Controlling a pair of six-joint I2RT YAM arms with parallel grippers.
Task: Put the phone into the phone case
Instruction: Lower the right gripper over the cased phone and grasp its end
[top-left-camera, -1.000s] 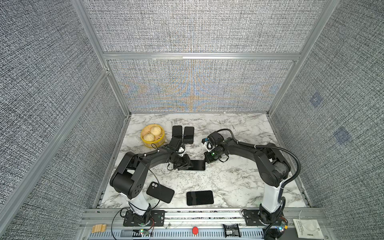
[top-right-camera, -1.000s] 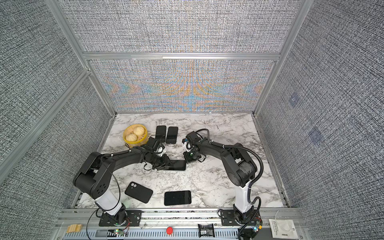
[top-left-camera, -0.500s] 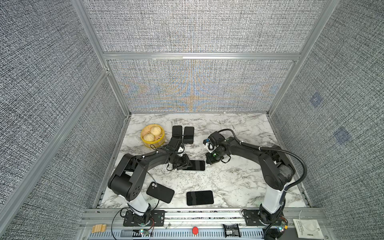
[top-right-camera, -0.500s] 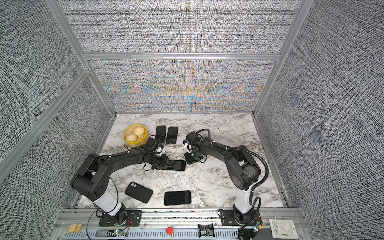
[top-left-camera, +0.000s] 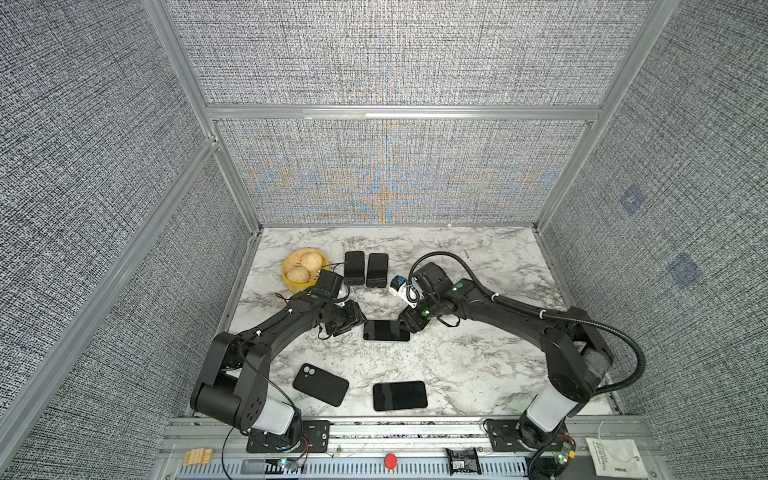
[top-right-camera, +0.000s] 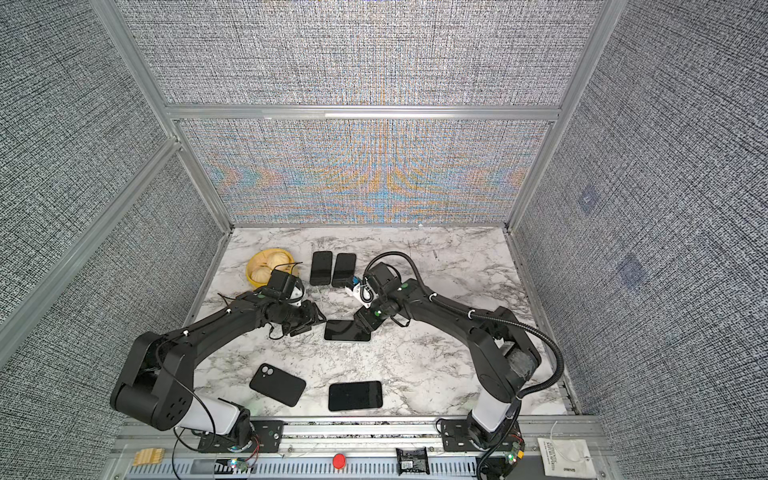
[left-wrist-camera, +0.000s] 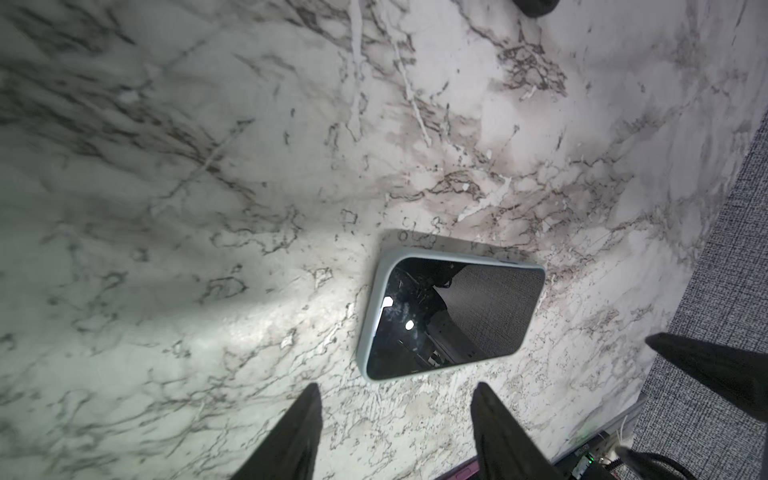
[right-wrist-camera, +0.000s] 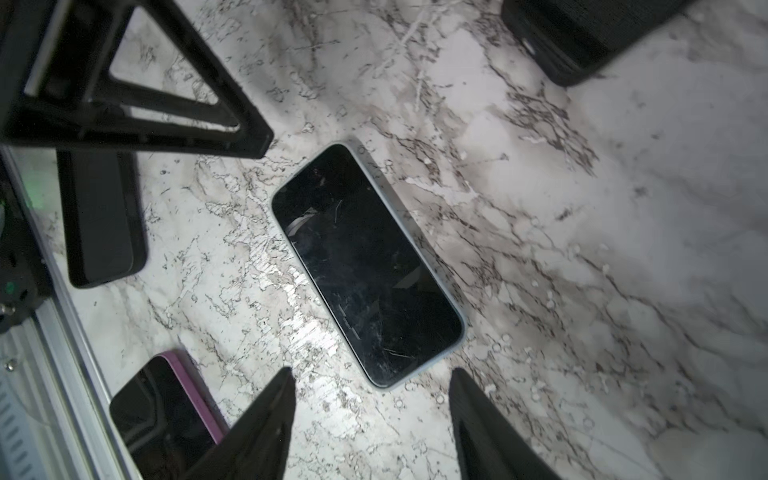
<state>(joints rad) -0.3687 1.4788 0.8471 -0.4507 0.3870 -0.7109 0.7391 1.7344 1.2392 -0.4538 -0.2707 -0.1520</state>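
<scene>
The phone lies flat, screen up, mid-table in both top views. A pale blue-grey phone case rim wraps its edges. My left gripper is open just off the phone's left end, touching nothing. At the phone's right end, my right gripper is open too, with the phone just beyond its fingers.
A black case with a camera cutout and a purple-edged phone lie near the front edge. Two black phones and a yellow bowl of buns sit at the back left. Grey walls enclose the marble table.
The right gripper has opened from shut and risen near the phone's right end. The left gripper has opened wider and drawn back from the phone's left end.
</scene>
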